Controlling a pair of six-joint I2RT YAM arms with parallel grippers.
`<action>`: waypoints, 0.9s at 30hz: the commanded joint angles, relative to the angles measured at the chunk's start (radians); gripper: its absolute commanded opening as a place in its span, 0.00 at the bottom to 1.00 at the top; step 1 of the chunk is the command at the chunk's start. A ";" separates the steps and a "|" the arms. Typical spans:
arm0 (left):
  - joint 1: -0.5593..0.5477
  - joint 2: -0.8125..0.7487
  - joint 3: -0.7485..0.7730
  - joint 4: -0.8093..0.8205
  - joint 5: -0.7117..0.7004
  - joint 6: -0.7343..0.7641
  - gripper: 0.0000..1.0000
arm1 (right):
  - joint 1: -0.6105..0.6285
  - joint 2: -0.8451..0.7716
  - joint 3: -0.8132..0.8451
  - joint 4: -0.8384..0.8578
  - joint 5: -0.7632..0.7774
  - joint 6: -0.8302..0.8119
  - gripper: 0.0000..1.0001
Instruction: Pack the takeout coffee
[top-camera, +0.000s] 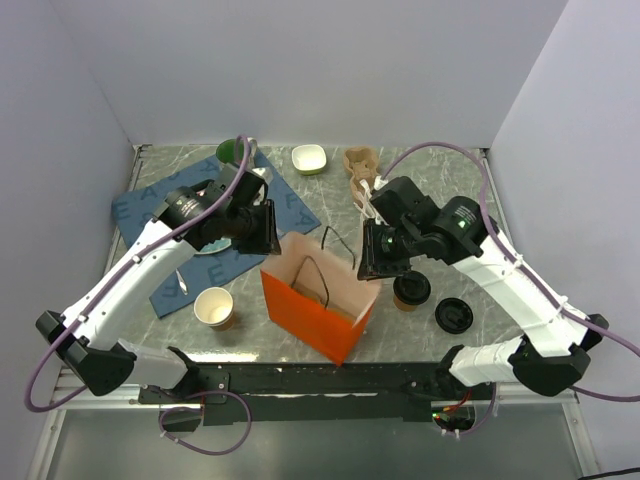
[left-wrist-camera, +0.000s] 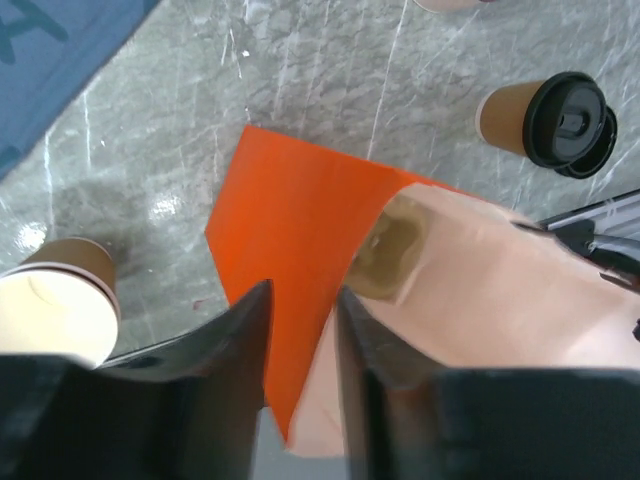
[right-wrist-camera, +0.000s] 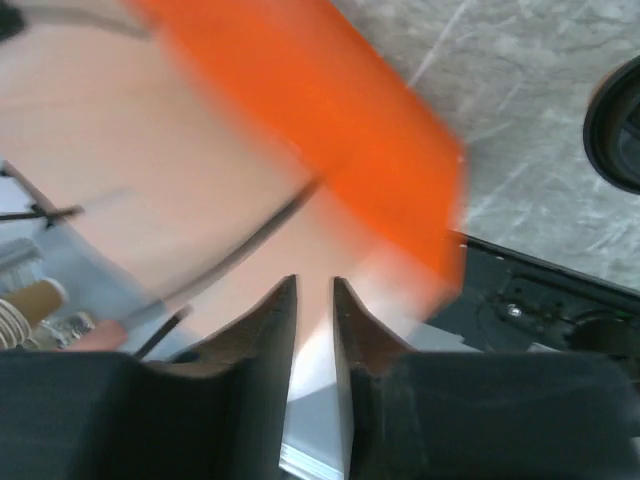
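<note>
The takeout coffee (top-camera: 411, 290), a brown paper cup with a black lid, stands on the table just right of the orange paper bag (top-camera: 320, 300); the left wrist view shows it too (left-wrist-camera: 545, 118). The bag stands upright with its mouth open. My left gripper (top-camera: 262, 228) is at the bag's back left corner, open, its fingers astride the orange wall (left-wrist-camera: 300, 210) with the rim close against the right finger. My right gripper (top-camera: 378, 252) hangs over the bag's right rim; its fingers (right-wrist-camera: 314, 282) are a narrow gap apart, with the blurred bag (right-wrist-camera: 330, 110) beyond them.
A lidless tan cup (top-camera: 215, 307) stands left of the bag. A loose black lid (top-camera: 453, 315) lies right of the coffee. At the back are a white bowl (top-camera: 309, 158), a green object (top-camera: 232, 150), a brown cup carrier (top-camera: 360, 162) and a blue cloth (top-camera: 150, 205).
</note>
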 joint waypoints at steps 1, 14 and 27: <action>-0.002 -0.029 0.010 0.013 0.002 -0.009 0.45 | -0.018 -0.013 0.020 0.001 0.004 -0.033 0.36; -0.002 -0.006 0.041 0.062 -0.034 0.084 0.39 | -0.027 -0.041 0.044 -0.069 0.050 -0.105 0.47; -0.002 0.064 0.067 0.166 -0.006 0.144 0.23 | -0.030 -0.073 -0.048 -0.061 0.031 -0.078 0.46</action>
